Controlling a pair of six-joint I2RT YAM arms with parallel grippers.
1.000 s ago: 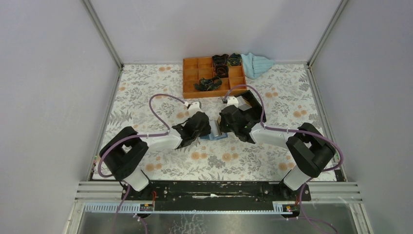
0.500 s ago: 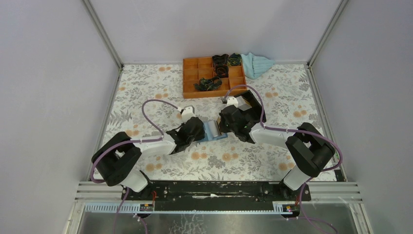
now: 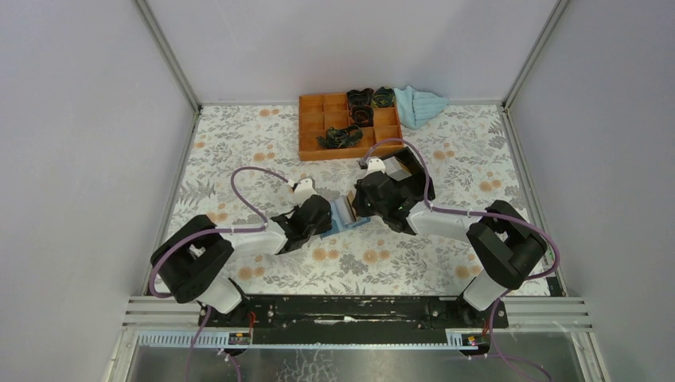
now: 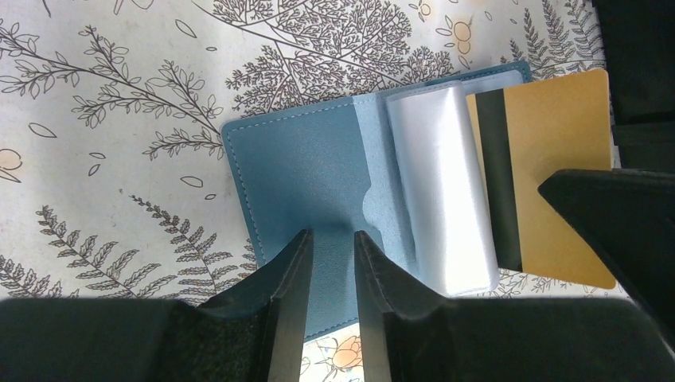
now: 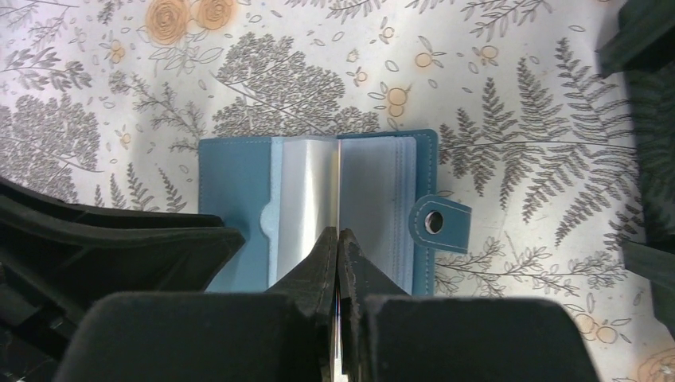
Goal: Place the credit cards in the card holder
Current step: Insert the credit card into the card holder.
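Compared to a second ago, left gripper [image 4: 330,239] sits further left, jaws slightly apart and empty over the left flap of the open card holder [image 4: 294,167] on the table [image 4: 119,95]. Right gripper [image 5: 340,239] pinches the gold card [image 4: 549,159] edge-on, right above the sleeves [image 4: 442,191].

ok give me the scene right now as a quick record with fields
surface: floral tablecloth
card holder: blue, lying open and flat, clasp tab sticking out at one side
inside: clear plastic sleeve bulging up near the fold
credit card: gold with a black stripe, stripe edge at the sleeve, most of it outside
left gripper: jaws narrowly apart, tips over the holder's left flap
right gripper: shut on the credit card
far edge: orange compartment tray, light blue cloth beside it
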